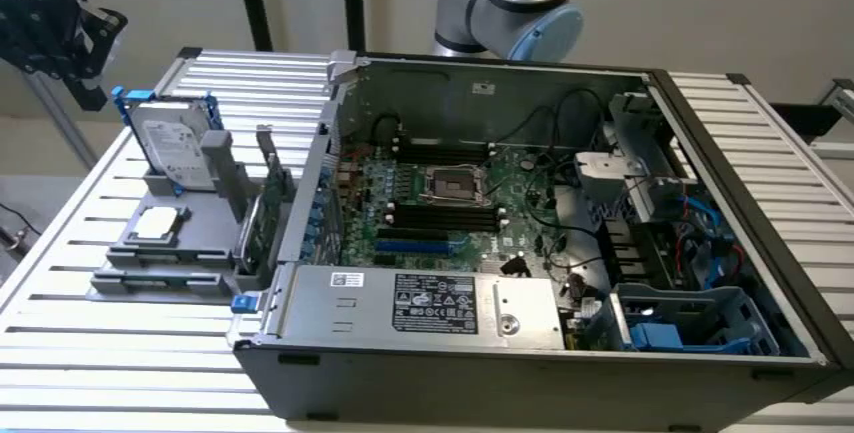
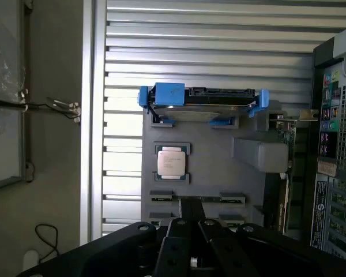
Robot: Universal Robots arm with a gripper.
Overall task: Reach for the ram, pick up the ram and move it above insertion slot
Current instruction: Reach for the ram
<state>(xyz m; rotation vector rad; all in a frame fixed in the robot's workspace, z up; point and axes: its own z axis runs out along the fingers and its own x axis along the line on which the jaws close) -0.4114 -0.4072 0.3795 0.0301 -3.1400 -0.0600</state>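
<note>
My black gripper (image 2: 199, 210) is shut with nothing in it, hanging high over the grey parts holder (image 2: 219, 173). In the exterior view the gripper (image 1: 88, 88) sits at the upper left, well above the table. Just past the fingertips, a thin dark strip (image 2: 175, 198) runs between two grey clips on the holder. I take it for the ram standing on edge, and the fingers hide little of it. The open computer case (image 1: 534, 353) lies to the exterior view's right, with its motherboard (image 1: 441, 203) and dark memory slots (image 1: 441, 218) exposed.
On the holder, a silver hard drive (image 1: 174, 143) stands in a blue caddy and a processor chip (image 1: 158, 221) lies flat. A green expansion card (image 1: 274, 208) stands beside the case wall. The slatted metal table (image 1: 80, 353) reaches to the exterior view's left edge.
</note>
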